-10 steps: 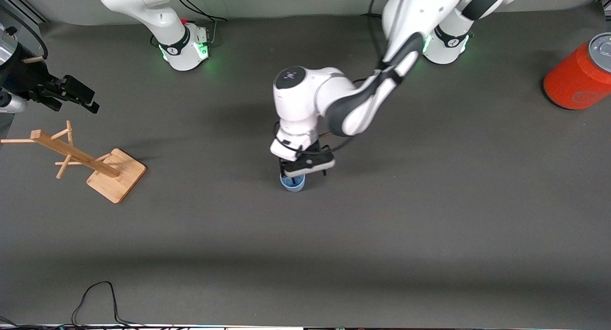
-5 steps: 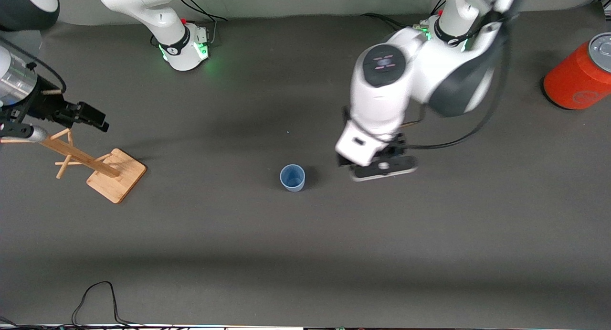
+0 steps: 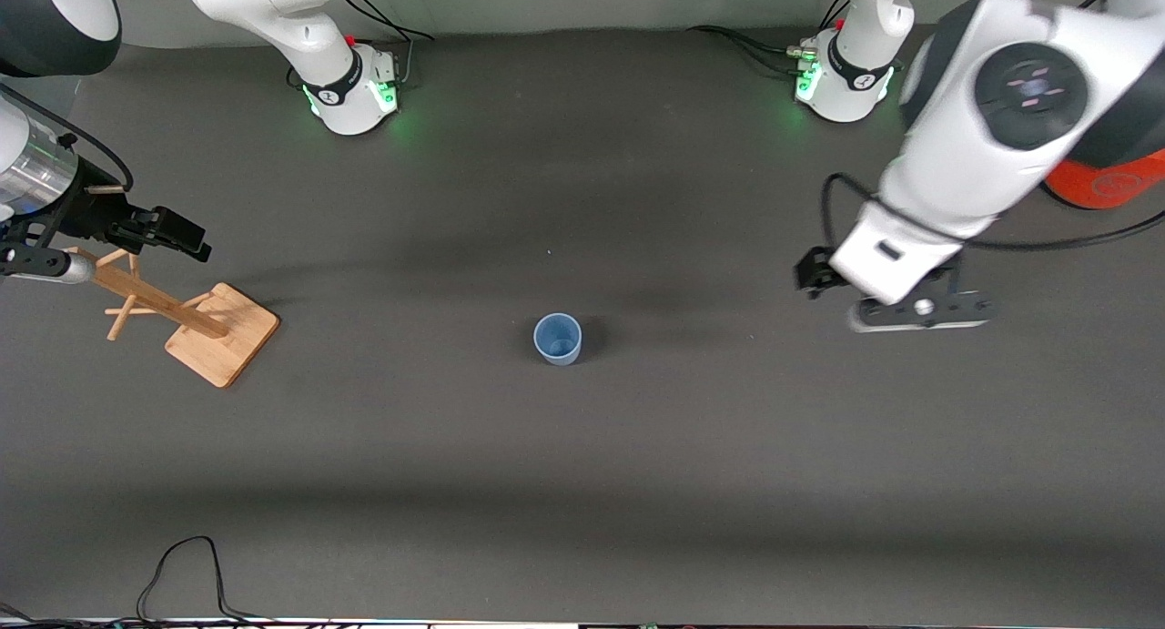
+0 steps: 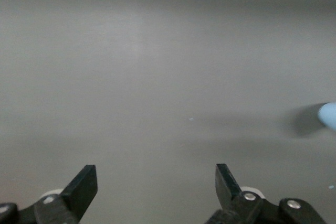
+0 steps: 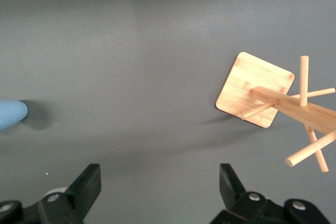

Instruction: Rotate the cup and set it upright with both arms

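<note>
The small pale blue cup (image 3: 557,338) stands upright, mouth up, alone in the middle of the table. It shows at the edge of the left wrist view (image 4: 328,115) and of the right wrist view (image 5: 10,114). My left gripper (image 3: 915,319) hangs open and empty over bare table toward the left arm's end, well apart from the cup; its jaws (image 4: 156,179) stand wide with only the mat between them. My right gripper (image 3: 187,239) is open and empty over the wooden rack at the right arm's end, jaws wide (image 5: 160,182).
A wooden peg rack (image 3: 214,329) on a square base stands toward the right arm's end, also in the right wrist view (image 5: 273,95). A large orange cylinder (image 3: 1115,178) sits at the left arm's end, partly covered by the left arm. A black cable (image 3: 182,565) loops near the front edge.
The left gripper has lifted off the cup and swung away toward the left arm's end, leaving the cup upright. The right gripper has drifted slightly over the rack.
</note>
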Robot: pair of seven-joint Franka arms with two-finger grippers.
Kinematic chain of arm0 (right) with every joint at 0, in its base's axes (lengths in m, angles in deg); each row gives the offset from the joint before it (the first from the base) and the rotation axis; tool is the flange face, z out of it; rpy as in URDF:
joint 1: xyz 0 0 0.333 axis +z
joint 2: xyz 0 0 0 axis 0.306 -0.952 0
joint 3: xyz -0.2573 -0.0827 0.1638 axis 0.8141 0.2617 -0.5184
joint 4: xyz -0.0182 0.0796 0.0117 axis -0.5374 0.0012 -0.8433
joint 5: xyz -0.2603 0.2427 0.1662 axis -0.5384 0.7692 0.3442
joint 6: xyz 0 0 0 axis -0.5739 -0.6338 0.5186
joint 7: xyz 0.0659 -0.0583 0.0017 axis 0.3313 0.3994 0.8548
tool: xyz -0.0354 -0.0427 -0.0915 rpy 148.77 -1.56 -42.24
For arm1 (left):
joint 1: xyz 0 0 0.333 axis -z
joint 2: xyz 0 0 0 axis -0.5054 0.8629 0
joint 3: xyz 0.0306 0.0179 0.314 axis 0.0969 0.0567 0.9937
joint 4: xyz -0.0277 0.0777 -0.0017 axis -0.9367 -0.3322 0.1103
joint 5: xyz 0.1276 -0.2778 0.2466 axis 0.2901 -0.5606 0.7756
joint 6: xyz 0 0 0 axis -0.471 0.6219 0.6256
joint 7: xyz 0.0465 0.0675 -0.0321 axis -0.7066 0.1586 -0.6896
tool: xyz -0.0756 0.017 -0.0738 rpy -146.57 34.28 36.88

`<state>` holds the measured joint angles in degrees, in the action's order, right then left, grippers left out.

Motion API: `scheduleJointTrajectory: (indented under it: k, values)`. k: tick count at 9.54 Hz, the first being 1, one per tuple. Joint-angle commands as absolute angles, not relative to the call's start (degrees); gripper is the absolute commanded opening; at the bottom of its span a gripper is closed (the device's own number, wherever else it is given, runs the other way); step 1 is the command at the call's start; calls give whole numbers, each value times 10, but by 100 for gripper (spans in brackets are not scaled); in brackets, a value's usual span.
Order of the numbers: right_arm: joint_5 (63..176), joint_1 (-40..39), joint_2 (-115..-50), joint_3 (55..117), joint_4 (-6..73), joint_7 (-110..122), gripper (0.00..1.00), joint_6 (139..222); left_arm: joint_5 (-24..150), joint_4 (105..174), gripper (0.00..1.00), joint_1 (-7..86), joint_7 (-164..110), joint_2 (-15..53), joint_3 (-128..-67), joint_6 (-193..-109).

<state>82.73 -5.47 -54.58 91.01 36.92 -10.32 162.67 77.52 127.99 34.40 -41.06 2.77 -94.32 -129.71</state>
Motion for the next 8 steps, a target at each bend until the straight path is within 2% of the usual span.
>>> scheduleJointTrajectory:
  k: [1, 4, 8]
  values:
    - [831, -59, -554, 904, 348, -106, 100, 1622, 737, 1371, 100, 353, -315, -66, -853, -1301]
    - [830, -59, -558, 901, 346, -106, 100, 1623, 736, 1391, 100, 370, -245, -103, -764, -1279]
    - [829, -60, -563, 895, 335, -109, 100, 1618, 733, 1388, 100, 366, -244, -103, -727, -1258]
